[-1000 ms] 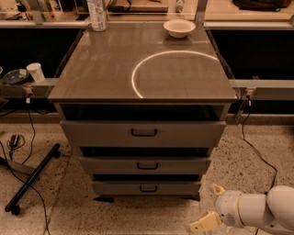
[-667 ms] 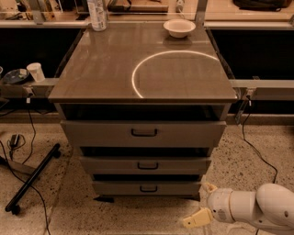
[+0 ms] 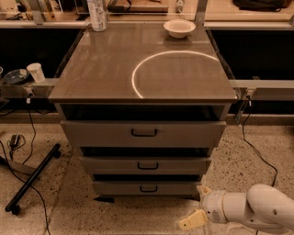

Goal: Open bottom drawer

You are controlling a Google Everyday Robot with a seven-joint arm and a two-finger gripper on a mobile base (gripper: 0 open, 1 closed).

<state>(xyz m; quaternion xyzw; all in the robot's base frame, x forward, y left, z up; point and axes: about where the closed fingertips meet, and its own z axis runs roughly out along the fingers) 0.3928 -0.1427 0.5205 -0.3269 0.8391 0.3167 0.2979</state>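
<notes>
The bottom drawer (image 3: 147, 188) is the lowest and narrowest grey-brown front of the cabinet, with a small black loop handle (image 3: 148, 188) at its centre. It looks closed or only slightly out. My gripper (image 3: 197, 206) sits low at the right, just off the drawer's lower right corner, on a white arm (image 3: 257, 211). Its two cream fingers are spread apart, one fingertip (image 3: 202, 189) near the drawer's corner and one (image 3: 192, 221) lower down. Nothing is between them.
Above are the middle drawer (image 3: 147, 165) and the top drawer (image 3: 144, 133). On the cabinet top (image 3: 115, 64) stand a white bowl (image 3: 179, 27) and a bottle (image 3: 96, 13). A black stand leg (image 3: 32, 176) and cables lie on the floor at left.
The arm and gripper have moved left along the floor, closer to the cabinet's lower right corner. The drawers have not moved.
</notes>
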